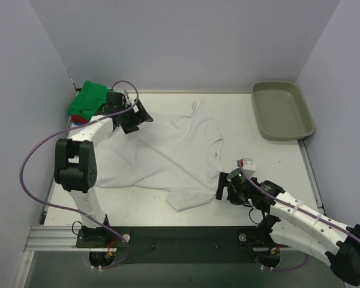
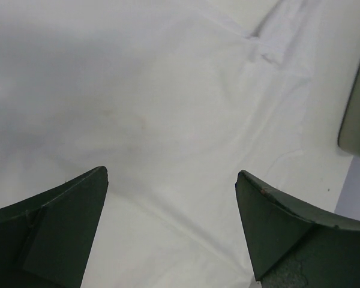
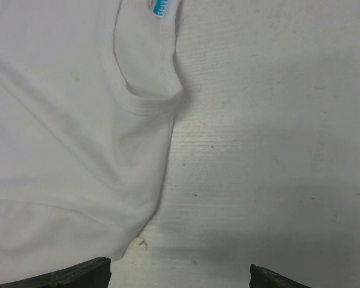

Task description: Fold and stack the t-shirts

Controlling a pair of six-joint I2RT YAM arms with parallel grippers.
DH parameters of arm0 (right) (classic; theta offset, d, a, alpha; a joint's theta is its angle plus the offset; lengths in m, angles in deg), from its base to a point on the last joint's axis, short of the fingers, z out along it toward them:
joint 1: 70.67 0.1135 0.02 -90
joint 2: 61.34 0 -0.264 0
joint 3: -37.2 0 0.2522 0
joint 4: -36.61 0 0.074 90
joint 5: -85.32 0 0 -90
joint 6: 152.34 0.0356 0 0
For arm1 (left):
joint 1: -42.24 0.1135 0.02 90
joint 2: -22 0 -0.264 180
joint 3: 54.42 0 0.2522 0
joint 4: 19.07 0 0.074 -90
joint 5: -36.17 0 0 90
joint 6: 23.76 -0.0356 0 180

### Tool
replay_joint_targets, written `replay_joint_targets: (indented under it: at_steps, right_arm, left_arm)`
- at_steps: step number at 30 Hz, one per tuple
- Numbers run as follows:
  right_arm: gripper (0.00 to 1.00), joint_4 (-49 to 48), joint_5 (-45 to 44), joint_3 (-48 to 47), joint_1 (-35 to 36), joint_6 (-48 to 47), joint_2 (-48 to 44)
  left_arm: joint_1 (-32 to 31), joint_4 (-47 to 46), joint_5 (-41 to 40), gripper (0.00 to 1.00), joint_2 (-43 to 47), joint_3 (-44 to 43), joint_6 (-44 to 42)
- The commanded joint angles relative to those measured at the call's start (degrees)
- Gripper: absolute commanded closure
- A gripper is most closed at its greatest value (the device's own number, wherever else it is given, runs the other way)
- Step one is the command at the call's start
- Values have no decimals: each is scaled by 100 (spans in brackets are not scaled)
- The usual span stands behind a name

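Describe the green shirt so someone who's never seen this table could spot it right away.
Go to the far left corner of the table. The green shirt lies folded there, just beside the left gripper. It is the only bright green thing; the white tee next to it is spread flat and much larger.

Table [image 1: 270,162] lies open beside the white tee [image 1: 168,153]; tray [image 1: 282,111] occupies far-right corner.

This looks like a robotics lab's test cell. Plain pale partition walls [image 1: 186,42] box in a white counter [image 1: 270,162] on three sides. The left arm [image 1: 78,162] and right arm [image 1: 300,216], white with black joints, are mounted at its near edge on a dark plate [image 1: 186,237] and aluminium rail [image 1: 48,239], and purple cables [image 1: 23,174] loop loosely from both.
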Motion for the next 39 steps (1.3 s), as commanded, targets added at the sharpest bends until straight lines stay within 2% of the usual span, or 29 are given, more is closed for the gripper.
replay_joint_targets:
  at_steps: [1,6,10,17,23,32,37,39]
  right_arm:
    - [0,121,-136,-748,97,-387,282]
    - [0,-617,610,-1145,115,-642,836]
    - [2,-1372,1042,-1418,246,-668,1862]
    - [2,-2393,1131,-1533,352,-739,2743]
    - [2,-2833,1201,-1410,361,-712,3271]
    - [2,-3053,946,-549,343,-475,3676]
    - [1,-2509,359,-215,352,-186,3518]
    - [1,-1975,147,-57,352,-54,3265]
  left_arm:
    - [-733,128,221,3,1148,-127,-23]
    - [-1296,322,-210,2,2405,435,-111]
    - [-1314,577,-334,3,3179,971,-137]
    - [-1305,692,-326,2,4102,1736,-208]
    - [-1305,674,-150,3,4313,1982,-243]
    - [-1305,393,26,3,4296,2238,-138]
    - [-1305,340,167,3,4270,2246,-111]
    - [-1323,279,246,3,4279,2290,-94]
